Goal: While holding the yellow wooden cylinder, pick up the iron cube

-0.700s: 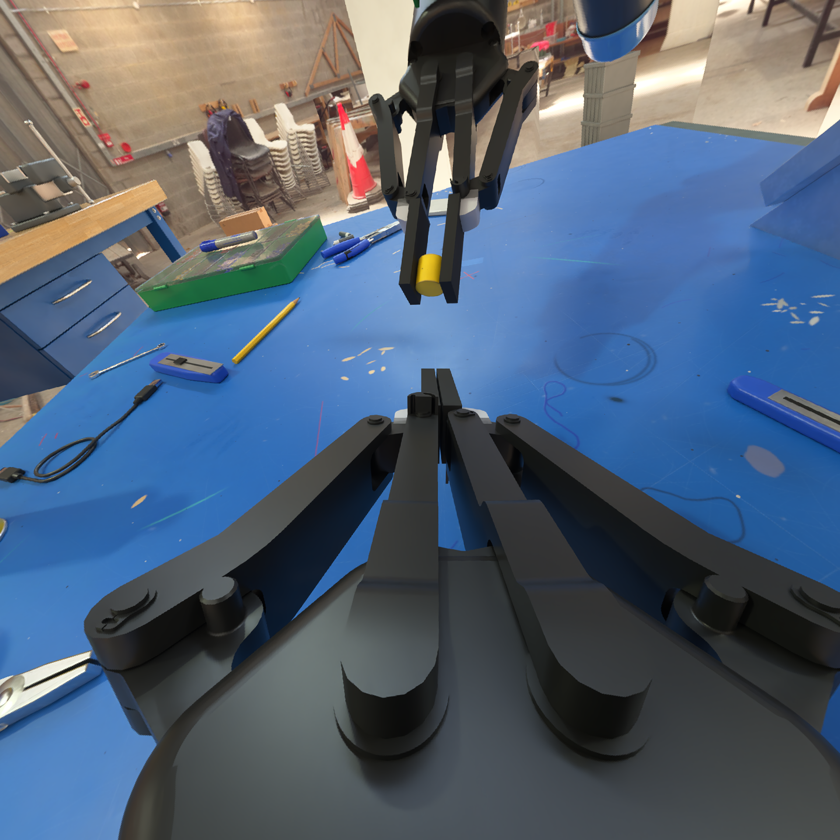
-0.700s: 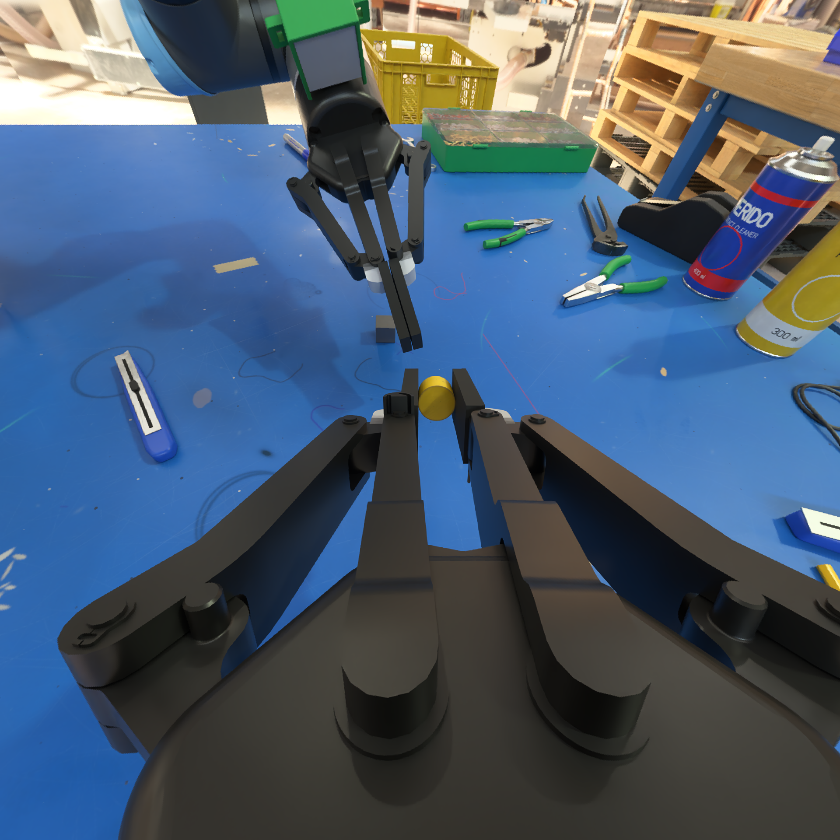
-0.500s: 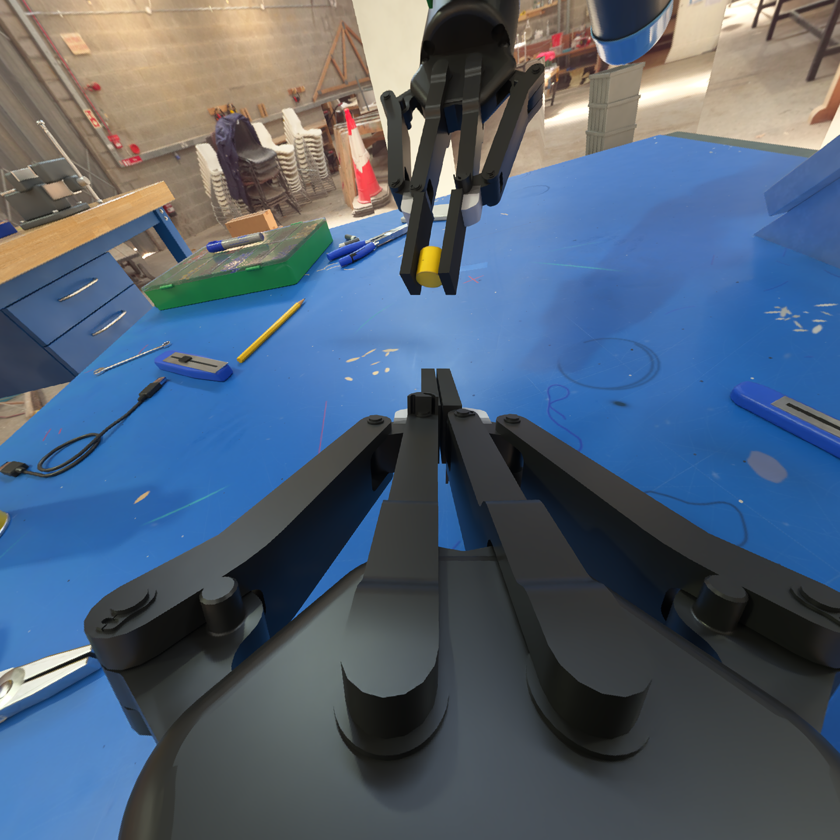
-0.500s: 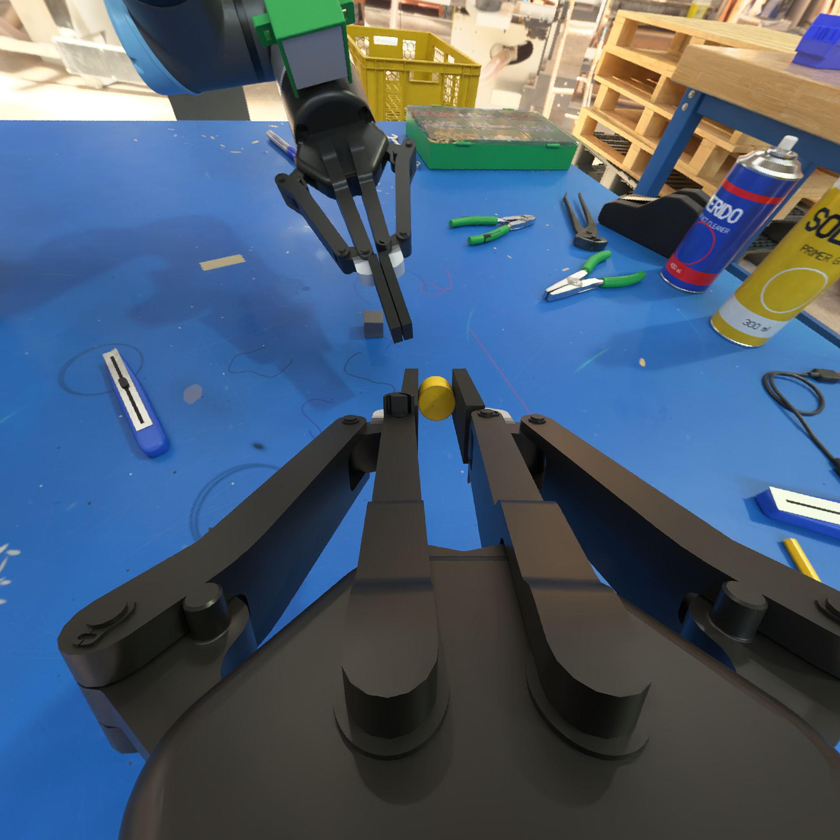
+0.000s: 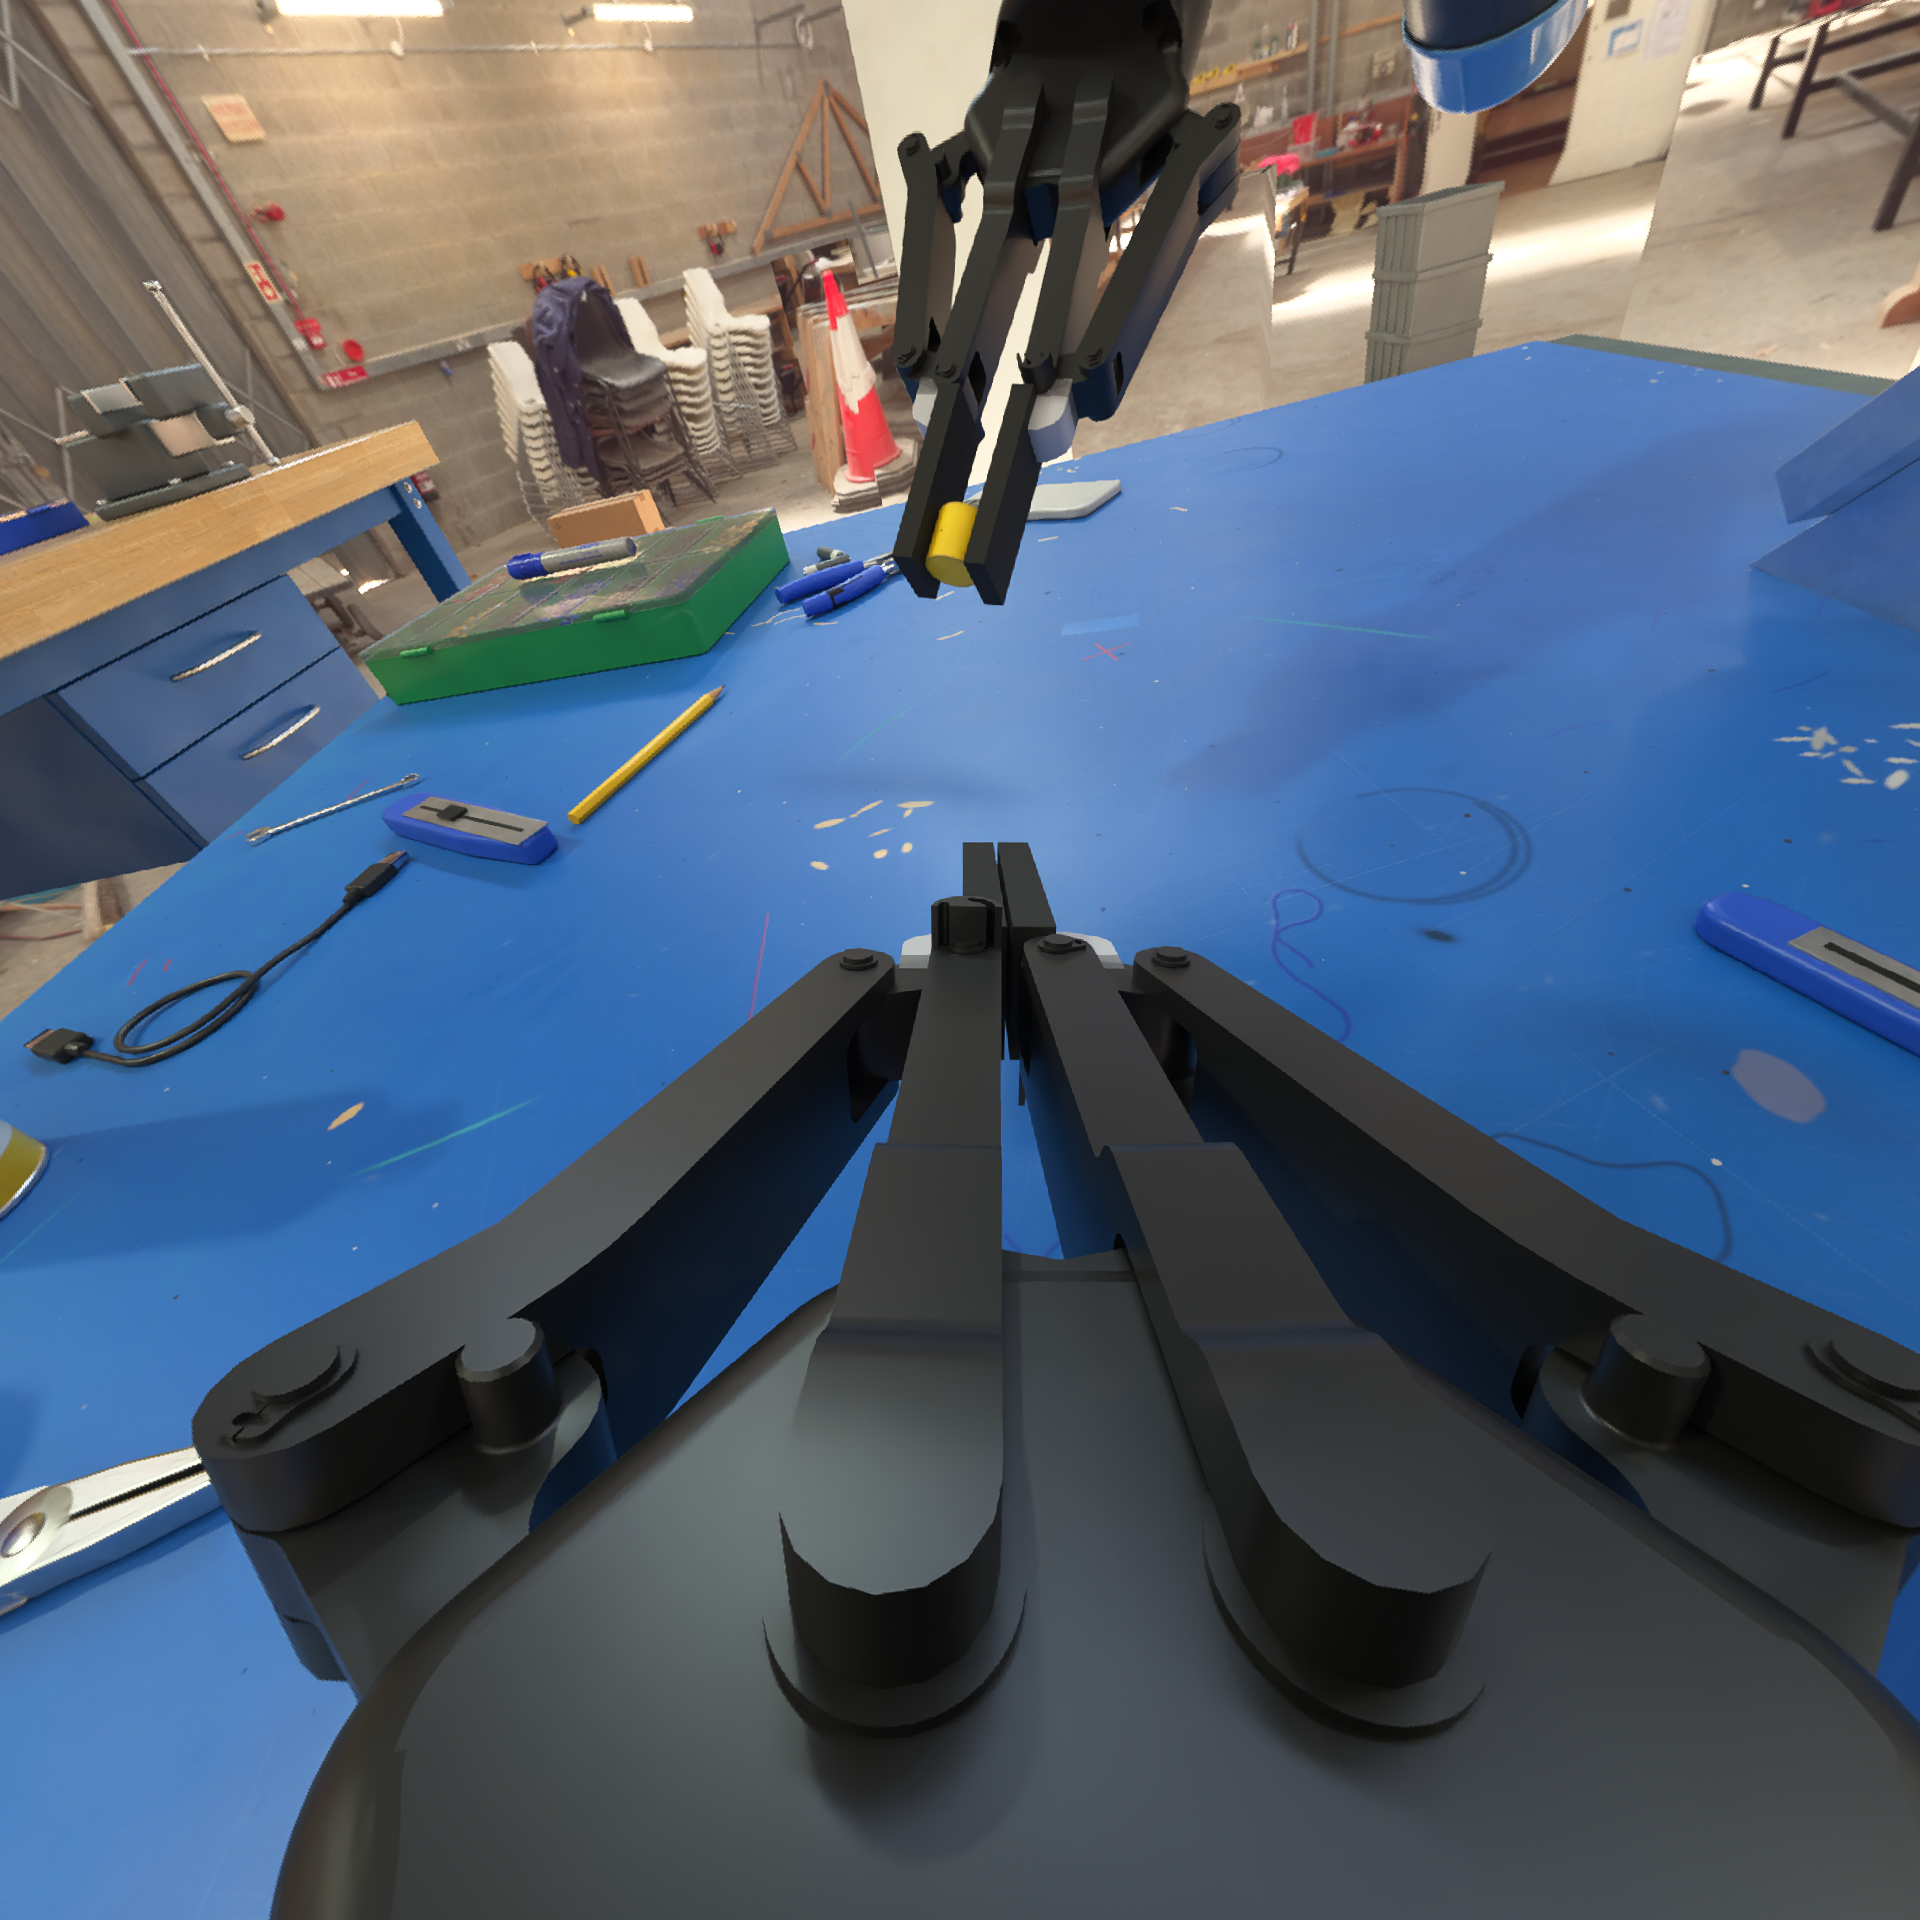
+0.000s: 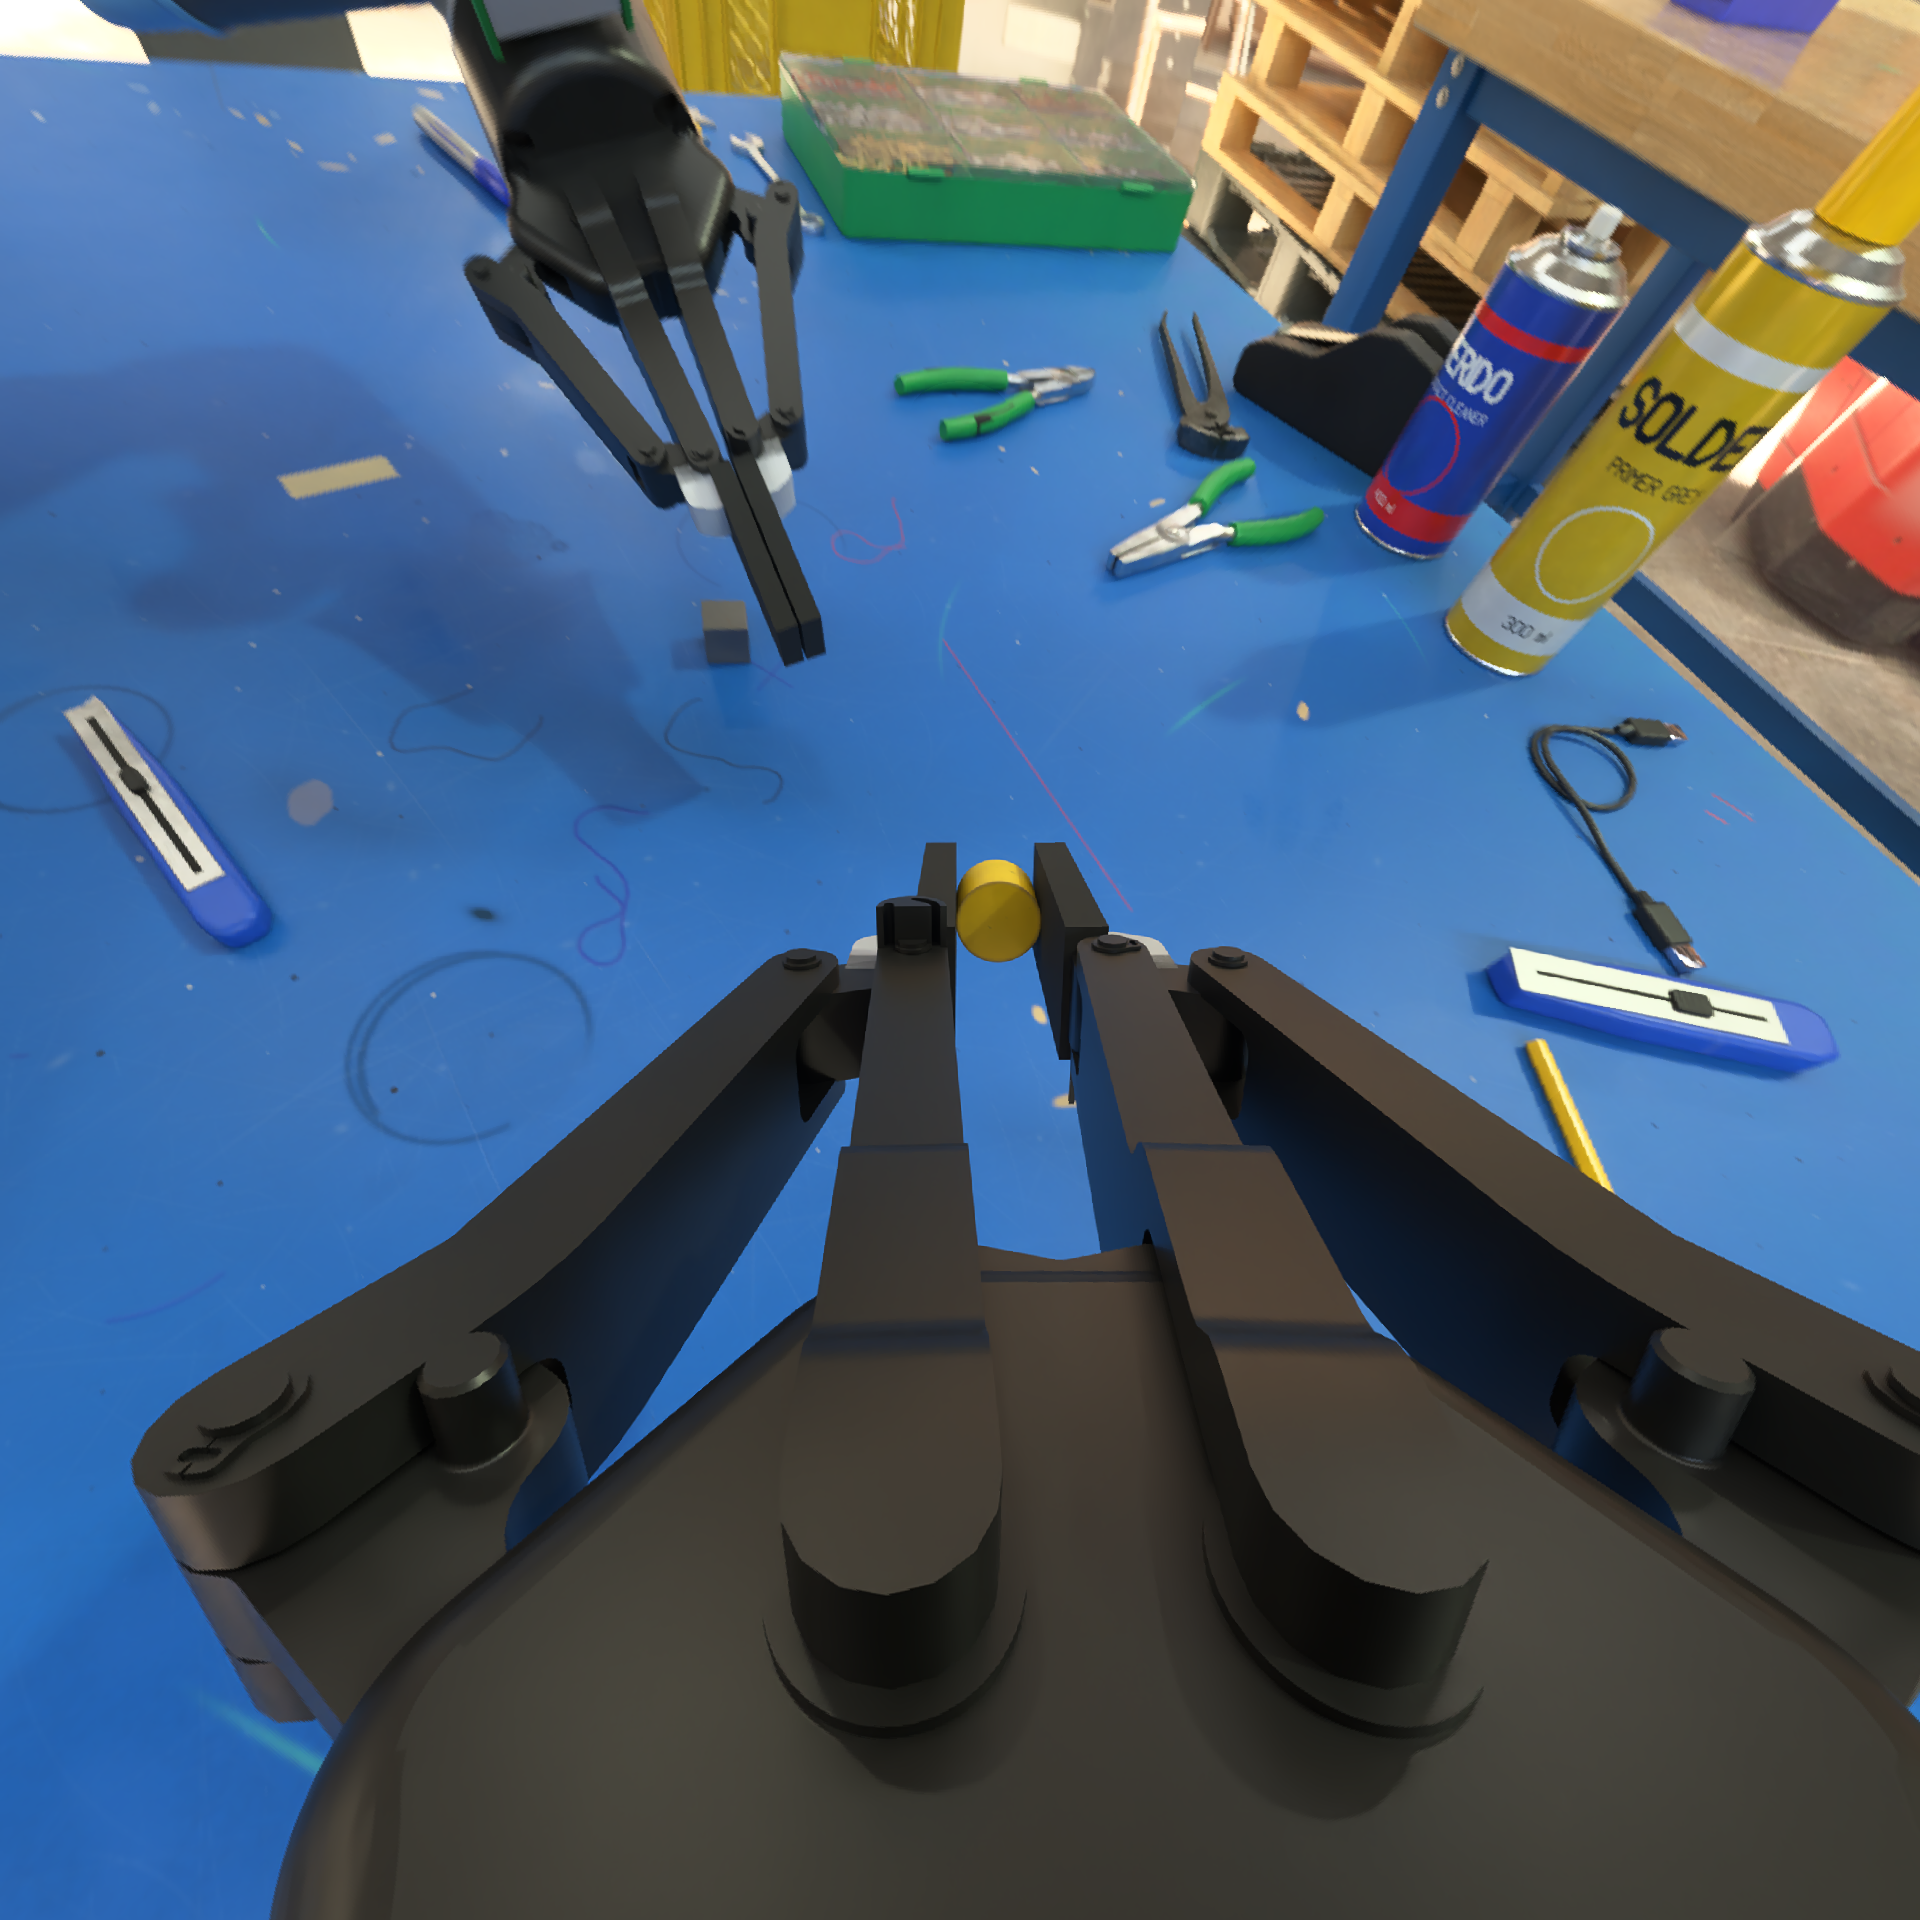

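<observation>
My right gripper [image 6: 995, 862] is shut on the yellow wooden cylinder [image 6: 995, 911] and holds it above the blue table [image 6: 1299, 831]. The left wrist view shows that gripper [image 5: 951, 587] and the cylinder [image 5: 949, 540] in the air ahead. The iron cube [image 6: 724, 631], small and dark grey, sits on the table. My left gripper [image 6: 800, 646] is shut and empty, its tips just right of the cube and a little above the table. In its own view the left gripper [image 5: 997, 862] shows its fingers pressed together, and the cube is hidden.
On the table lie a green organiser box [image 6: 977, 177], green-handled pliers [image 6: 1210, 530], two spray cans [image 6: 1486, 395], blue box cutters [image 6: 156, 810] [image 6: 1652, 1013], a black cable [image 6: 1600, 821] and a yellow pencil [image 5: 644, 756]. A second green box [image 5: 582, 613] lies far left.
My right gripper has risen and drawn back with the cylinder, farther from the left gripper. The left gripper stays shut beside the cube and has hardly moved.
</observation>
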